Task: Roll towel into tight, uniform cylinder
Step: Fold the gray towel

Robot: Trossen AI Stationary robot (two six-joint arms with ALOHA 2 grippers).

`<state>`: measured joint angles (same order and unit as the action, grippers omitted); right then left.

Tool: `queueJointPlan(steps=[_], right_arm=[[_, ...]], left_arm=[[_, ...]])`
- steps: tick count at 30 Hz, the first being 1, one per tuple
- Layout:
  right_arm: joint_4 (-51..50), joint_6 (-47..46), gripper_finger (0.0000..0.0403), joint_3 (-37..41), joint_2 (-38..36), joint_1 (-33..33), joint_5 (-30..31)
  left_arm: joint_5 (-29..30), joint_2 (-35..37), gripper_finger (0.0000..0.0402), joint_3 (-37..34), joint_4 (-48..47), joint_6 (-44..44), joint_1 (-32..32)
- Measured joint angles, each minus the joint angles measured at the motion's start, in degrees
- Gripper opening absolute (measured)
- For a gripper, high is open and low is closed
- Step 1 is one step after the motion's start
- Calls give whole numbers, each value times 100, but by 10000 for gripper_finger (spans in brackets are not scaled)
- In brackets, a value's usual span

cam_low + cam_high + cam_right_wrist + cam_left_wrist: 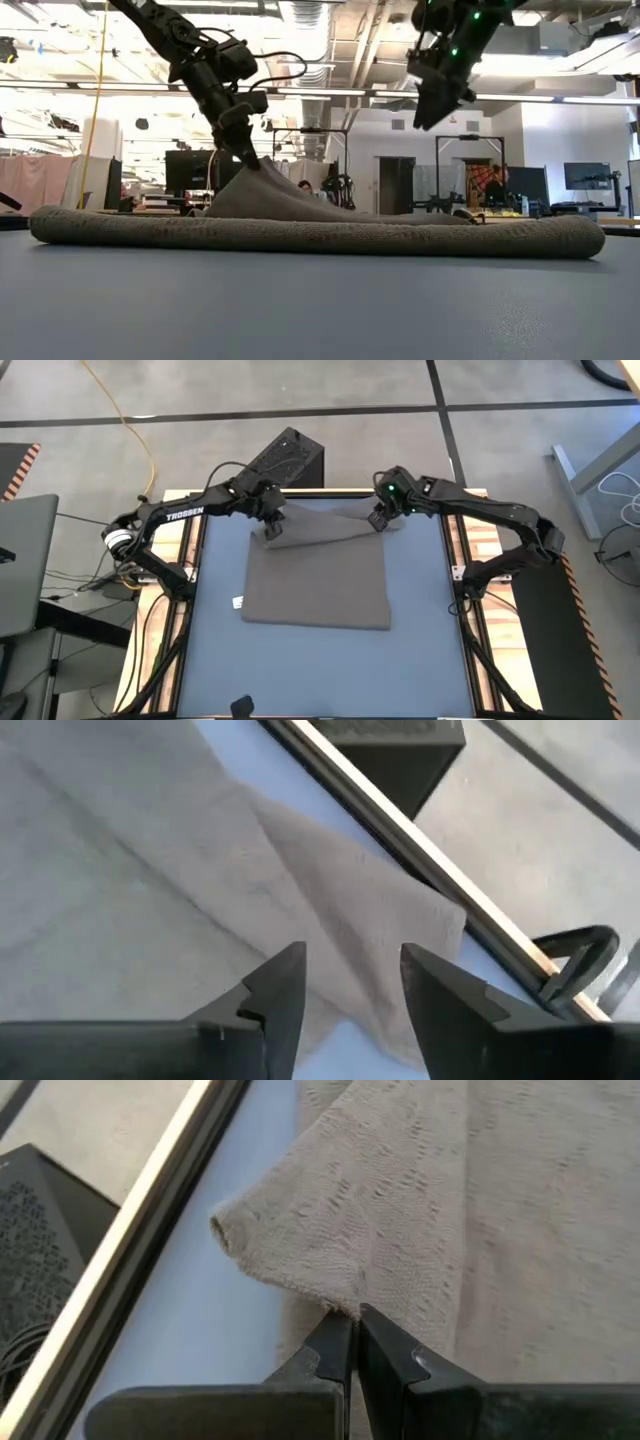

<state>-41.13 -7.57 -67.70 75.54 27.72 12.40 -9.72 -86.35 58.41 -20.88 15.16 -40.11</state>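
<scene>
A: Where's the roll at? Looks like the left pincer [272, 528] is clenched on the towel [318, 575], pinching its far corner up off the table [420, 650].

B: Yeah, and the right pincer [378, 520] hangs released well above the other far corner. It probably needs to regrip next. The table edge is close behind both, with plenty of room on the near side.

Overhead, table-level, two close wrist views

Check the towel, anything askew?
Yes. The towel lies uneven: its far-left corner is pinched and lifted into a peak by the left gripper, while the far-right corner lies crumpled under the open right gripper, which holds nothing. The small white tag sticks out at the left edge.
</scene>
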Motion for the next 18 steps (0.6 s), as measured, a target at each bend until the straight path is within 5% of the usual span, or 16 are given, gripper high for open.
queueJointPlan(steps=[7, 13, 18], right_arm=[[1403, -402, 182, 836, 175, -1563, -1009], [3036, -1239, 161, 1559, 1035, -3059, -365], [3155, -1780, 136, 1561, 1902, -3514, 253]], left_arm=[[2, 0, 0, 0, 165, -55, -145], [-33, 0, 0, 0, 258, -65, -162], [37, 0, 0, 0, 248, -24, -162]])
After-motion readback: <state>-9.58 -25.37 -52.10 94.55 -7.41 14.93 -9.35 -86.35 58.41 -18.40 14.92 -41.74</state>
